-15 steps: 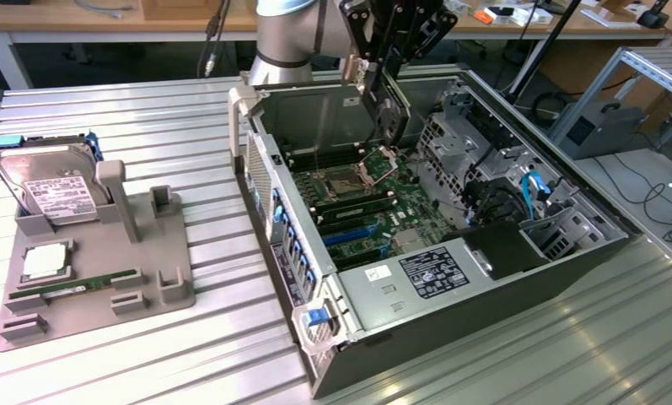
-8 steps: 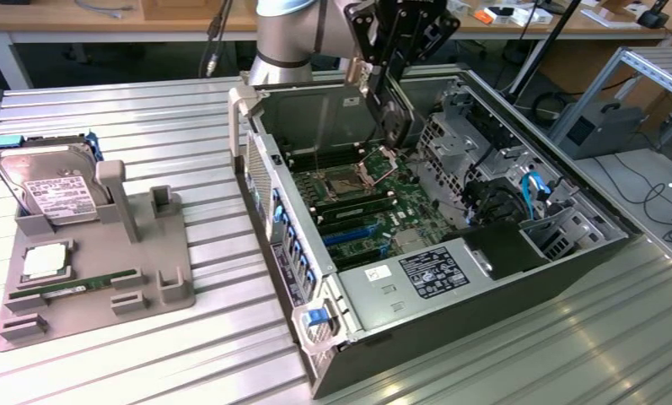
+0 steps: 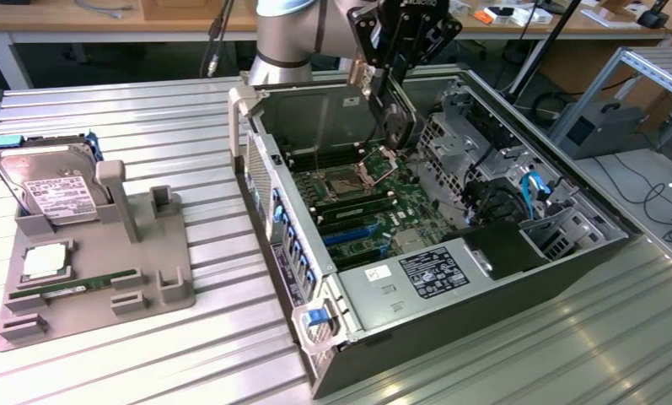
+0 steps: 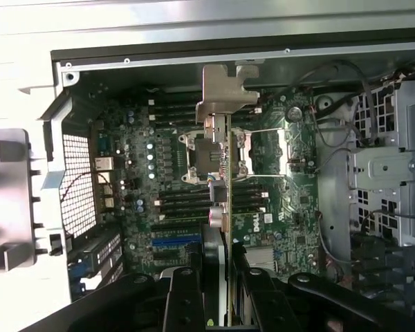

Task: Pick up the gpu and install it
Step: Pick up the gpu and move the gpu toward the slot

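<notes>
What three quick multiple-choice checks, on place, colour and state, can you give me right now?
1. Where is the gpu?
A on the floor; B above the open case; C under the case.
2. The drive's label is:
A white; B red; C blue.
3. The gripper is:
A open, empty; B shut on the gpu; C shut on a cable.

Answers:
1 B: it hangs over the motherboard.
2 A: the label shows white.
3 B: the fingers clamp the card's edge.
</notes>
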Action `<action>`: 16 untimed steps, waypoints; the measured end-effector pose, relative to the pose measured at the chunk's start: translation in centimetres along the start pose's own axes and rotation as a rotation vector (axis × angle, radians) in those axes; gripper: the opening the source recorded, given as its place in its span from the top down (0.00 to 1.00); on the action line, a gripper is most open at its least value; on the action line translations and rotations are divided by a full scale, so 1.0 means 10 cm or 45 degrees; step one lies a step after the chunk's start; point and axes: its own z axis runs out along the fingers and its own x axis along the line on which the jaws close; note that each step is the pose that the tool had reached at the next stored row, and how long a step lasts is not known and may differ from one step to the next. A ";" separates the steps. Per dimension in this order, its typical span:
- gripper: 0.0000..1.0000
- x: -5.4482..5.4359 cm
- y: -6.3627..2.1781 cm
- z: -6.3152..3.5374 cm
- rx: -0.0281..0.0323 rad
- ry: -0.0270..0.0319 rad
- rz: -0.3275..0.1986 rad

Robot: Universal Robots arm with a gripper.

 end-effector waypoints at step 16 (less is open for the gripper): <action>0.73 -0.08 0.001 0.066 -0.0001 -0.0001 0.000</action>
